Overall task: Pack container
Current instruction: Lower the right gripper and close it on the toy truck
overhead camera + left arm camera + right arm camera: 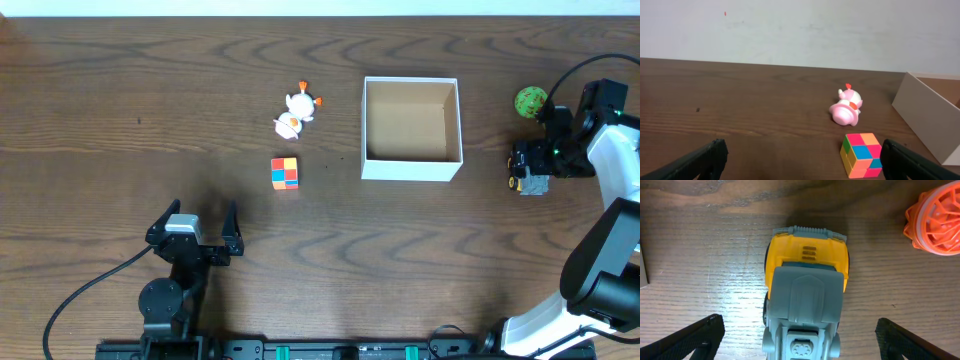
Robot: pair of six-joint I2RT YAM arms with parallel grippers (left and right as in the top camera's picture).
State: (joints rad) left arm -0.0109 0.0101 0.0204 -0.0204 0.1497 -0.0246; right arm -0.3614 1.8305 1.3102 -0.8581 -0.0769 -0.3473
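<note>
The container (410, 168), a square white-walled box with a bare brown inside, stands right of centre; its wall shows in the left wrist view (925, 115). A yellow and grey toy truck (530, 183) lies to its right. My right gripper (535, 165) is open above it, and in the right wrist view its fingers (800, 335) stand wide on either side of the truck (805, 275) without touching it. My left gripper (192, 222) is open and empty near the front left, and its fingers also show in the left wrist view (802, 160).
A white and pink duck toy (297, 112) (846, 107) and a colour cube (284, 173) (862, 155) lie left of the container. A green and orange lattice ball (531, 101) (937, 222) sits just beyond the truck.
</note>
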